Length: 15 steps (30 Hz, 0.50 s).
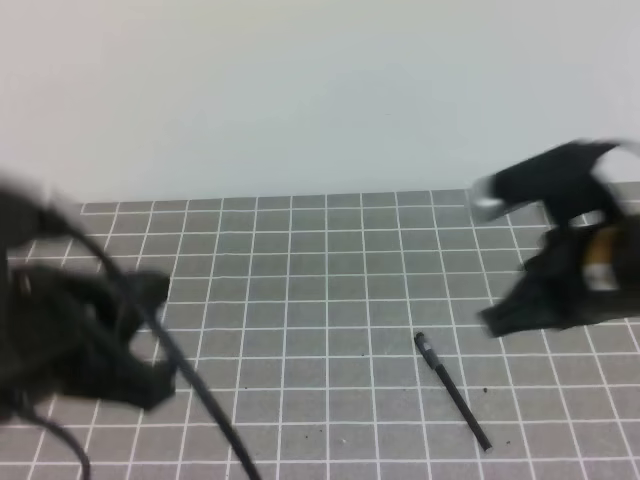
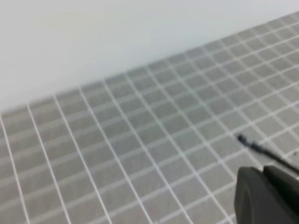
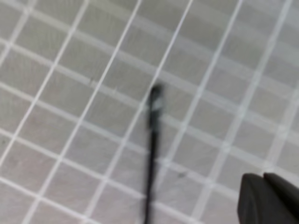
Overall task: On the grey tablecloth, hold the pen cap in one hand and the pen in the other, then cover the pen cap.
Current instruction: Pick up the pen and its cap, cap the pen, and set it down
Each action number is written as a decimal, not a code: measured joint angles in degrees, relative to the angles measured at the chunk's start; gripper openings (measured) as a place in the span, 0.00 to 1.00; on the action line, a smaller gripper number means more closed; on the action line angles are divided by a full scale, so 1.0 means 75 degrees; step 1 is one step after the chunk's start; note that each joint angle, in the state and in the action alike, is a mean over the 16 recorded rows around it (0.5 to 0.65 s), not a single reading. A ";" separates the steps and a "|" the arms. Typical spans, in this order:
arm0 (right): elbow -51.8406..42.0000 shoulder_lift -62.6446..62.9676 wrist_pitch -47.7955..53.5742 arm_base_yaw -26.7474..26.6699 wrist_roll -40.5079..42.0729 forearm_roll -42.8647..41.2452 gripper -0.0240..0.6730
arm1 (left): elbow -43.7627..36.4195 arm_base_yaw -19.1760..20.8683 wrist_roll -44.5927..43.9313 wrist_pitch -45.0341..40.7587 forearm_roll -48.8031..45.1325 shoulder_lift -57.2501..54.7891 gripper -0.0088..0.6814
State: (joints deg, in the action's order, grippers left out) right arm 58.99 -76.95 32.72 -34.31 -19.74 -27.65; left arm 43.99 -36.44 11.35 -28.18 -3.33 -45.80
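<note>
Grey tablecloth with white grid ran diagonally under a pale blank wall. Black pen lay flat at right — blurred, its end partly hidden behind the left gripper, fingers pressed together at the lower-right corner.

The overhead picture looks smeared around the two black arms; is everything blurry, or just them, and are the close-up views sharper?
Exterior high view: both arms are motion-smeared, the right hand worst, while the pen and the grey tablecloth look only soft. Left wrist view: soft all over, even light, no glare. Right wrist view: the pen is streaked and grid lines are fuzzy.
</note>
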 joint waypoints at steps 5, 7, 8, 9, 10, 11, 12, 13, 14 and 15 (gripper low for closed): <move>-0.1211 0.1756 -0.0914 -0.0001 -0.0516 -0.1059 0.03 | -0.1342 0.0000 0.0597 0.1537 -0.0263 0.0471 0.01; -0.1820 0.2375 -0.1294 -0.0001 -0.0918 -0.1661 0.03 | -0.1874 0.0000 0.0728 0.2137 -0.0372 0.0646 0.01; -0.2137 0.2651 -0.1472 -0.0001 -0.1179 -0.1996 0.03 | -0.2127 0.0000 0.0749 0.2433 -0.0416 0.0722 0.01; -0.2456 0.2901 -0.1641 -0.0001 -0.1485 -0.2352 0.03 | -0.2365 0.0000 0.0748 0.2726 -0.0454 0.0789 0.01; -0.2774 0.3123 -0.1799 -0.0001 -0.1840 -0.2738 0.03 | -0.2590 0.0000 0.0730 0.3020 -0.0487 0.0844 0.01; -0.3082 0.3318 -0.1947 -0.0001 -0.2239 -0.3156 0.03 | -0.2795 0.0000 0.0701 0.3305 -0.0519 0.0883 0.01; -0.3376 0.3484 -0.2078 -0.0001 -0.2661 -0.3600 0.03 | -0.2980 0.0000 0.0664 0.3579 -0.0550 0.0907 0.01; -0.3656 0.3628 -0.2188 -0.0001 -0.3116 -0.4081 0.03 | -0.3144 0.0000 0.0621 0.3842 -0.0582 0.0913 0.01; -0.3915 0.3747 -0.2275 -0.0001 -0.3591 -0.4584 0.03 | -0.3290 0.0000 0.0568 0.4094 -0.0613 0.0902 0.01; -0.4149 0.3845 -0.2343 -0.0001 -0.4070 -0.5090 0.03 | -0.3417 0.0000 0.0508 0.4328 -0.0645 0.0874 0.01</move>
State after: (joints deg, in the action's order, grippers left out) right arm 27.86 -48.11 15.15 -34.32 -50.27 -65.82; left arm 18.36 -36.44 15.16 4.29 -8.17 -39.24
